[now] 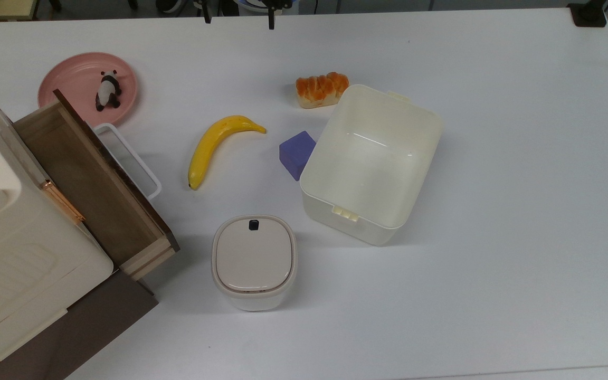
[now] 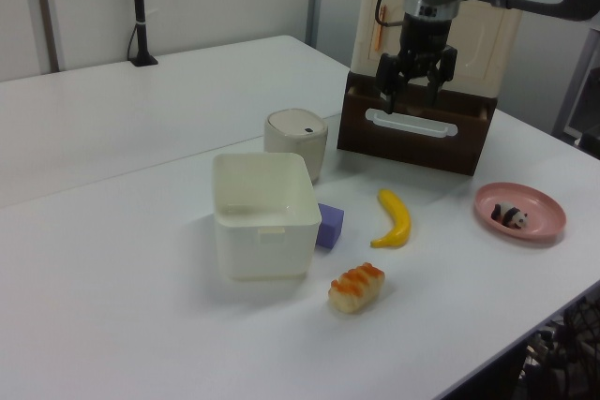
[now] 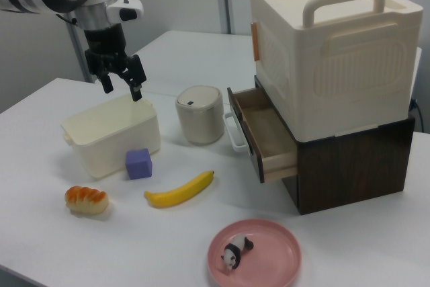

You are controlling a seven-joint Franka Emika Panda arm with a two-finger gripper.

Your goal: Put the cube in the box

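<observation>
The purple-blue cube (image 1: 297,153) rests on the white table, touching the top view's left side of the cream-white box (image 1: 357,227). The box is lidless and holds nothing. In the left view the cube (image 2: 329,226) lies just right of the box (image 2: 262,250); in the right view the cube (image 3: 138,163) stands in front of the box (image 3: 114,142). My gripper (image 2: 412,89) hangs in the air, open, with nothing between its fingers. In the right view the gripper (image 3: 121,88) shows above the box's far rim, well above the cube.
A banana (image 1: 214,148) lies at the top view's left of the cube and a bread piece (image 1: 321,89) lies behind it. A beige lidded bin (image 1: 254,261), an open wooden drawer (image 1: 93,184) under a cream case, and a pink plate (image 1: 72,79) with a panda figure stand nearby.
</observation>
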